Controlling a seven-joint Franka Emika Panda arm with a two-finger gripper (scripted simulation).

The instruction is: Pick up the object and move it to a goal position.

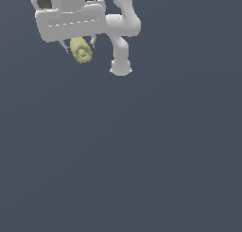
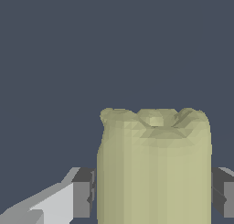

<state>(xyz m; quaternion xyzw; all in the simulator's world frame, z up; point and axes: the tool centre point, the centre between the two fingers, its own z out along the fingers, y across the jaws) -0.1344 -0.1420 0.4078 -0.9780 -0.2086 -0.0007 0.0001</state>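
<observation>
The object is a small pale yellow-green lumpy chunk with ridged sides, hanging under the white gripper bar at the upper part of the exterior view's left. My gripper is shut on it, one thin finger on each side. In the wrist view the object fills the space between the two dark finger pads, which press against its sides. It is held off the dark surface.
The white arm's links rise beside the gripper toward the exterior view's right, with its rounded base on the plain dark blue-grey floor. No other objects show.
</observation>
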